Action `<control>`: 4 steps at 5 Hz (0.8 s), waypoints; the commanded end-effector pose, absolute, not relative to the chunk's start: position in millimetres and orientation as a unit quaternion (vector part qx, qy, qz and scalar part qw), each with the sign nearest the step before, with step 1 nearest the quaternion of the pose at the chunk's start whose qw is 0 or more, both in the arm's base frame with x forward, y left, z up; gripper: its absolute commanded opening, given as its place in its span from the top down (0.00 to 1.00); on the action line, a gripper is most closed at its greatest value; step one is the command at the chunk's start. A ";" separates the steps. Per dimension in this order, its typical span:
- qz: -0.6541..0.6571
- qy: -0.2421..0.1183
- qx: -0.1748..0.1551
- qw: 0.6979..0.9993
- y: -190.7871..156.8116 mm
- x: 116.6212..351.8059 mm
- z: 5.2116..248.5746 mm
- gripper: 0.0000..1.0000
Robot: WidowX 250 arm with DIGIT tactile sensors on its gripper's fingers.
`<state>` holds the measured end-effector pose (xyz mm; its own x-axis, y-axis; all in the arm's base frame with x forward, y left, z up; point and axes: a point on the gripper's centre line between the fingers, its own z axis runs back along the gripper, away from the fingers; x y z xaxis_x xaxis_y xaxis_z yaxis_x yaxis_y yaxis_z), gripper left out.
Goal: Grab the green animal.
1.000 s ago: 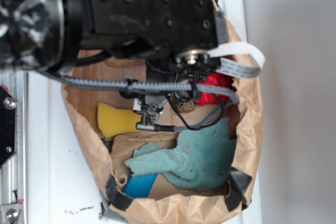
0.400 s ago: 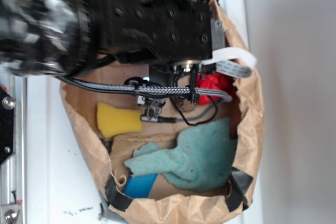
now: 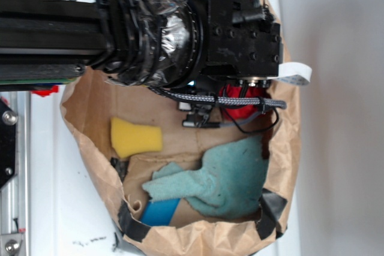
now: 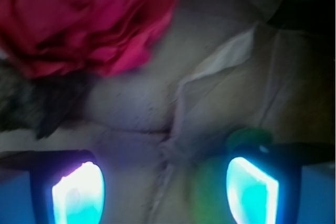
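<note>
1. Right now, in the wrist view, my gripper (image 4: 164, 192) has its two fingers (image 4: 79, 195) wide apart, with mostly crumpled brown paper between them.
2. The green animal (image 4: 212, 190) shows only as a blurry green patch, touching the inner side of the finger on the right of that picture. I can't tell which part of it I am seeing.
3. If I close now, I think that finger might push the toy sideways and not pinch it. It sits at the edge of the gap, not in the middle.
4. A fold of the paper bag (image 4: 220, 77) lies under the gap. I might pinch paper and lift the bag as well.
5. Farther up the wrist view is a red soft thing (image 4: 84, 19), with a dark fuzzy bit (image 4: 31, 103) beside it. If I drift that way, I could grab the wrong thing.
6. The outside view shows what the wrist view can't: the whole bag, a yellow sponge (image 3: 136, 137), a teal cloth (image 3: 222, 181) and a blue thing (image 3: 159, 211) partly under the cloth.
7. But in that view the big black arm (image 3: 180, 34) hides the fingers and the green animal. Only the wrist view shows those.
</note>
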<state>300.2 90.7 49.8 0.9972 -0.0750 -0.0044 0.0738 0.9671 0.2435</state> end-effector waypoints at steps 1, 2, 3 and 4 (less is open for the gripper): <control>-0.031 -0.035 0.117 0.992 97.8 309.6 78.2 0.00; -0.046 -0.041 0.085 0.994 91.0 297.0 95.0 0.00; -0.049 -0.032 0.064 0.996 93.7 289.8 107.5 0.00; -0.051 -0.026 0.055 0.997 101.3 277.6 117.3 0.00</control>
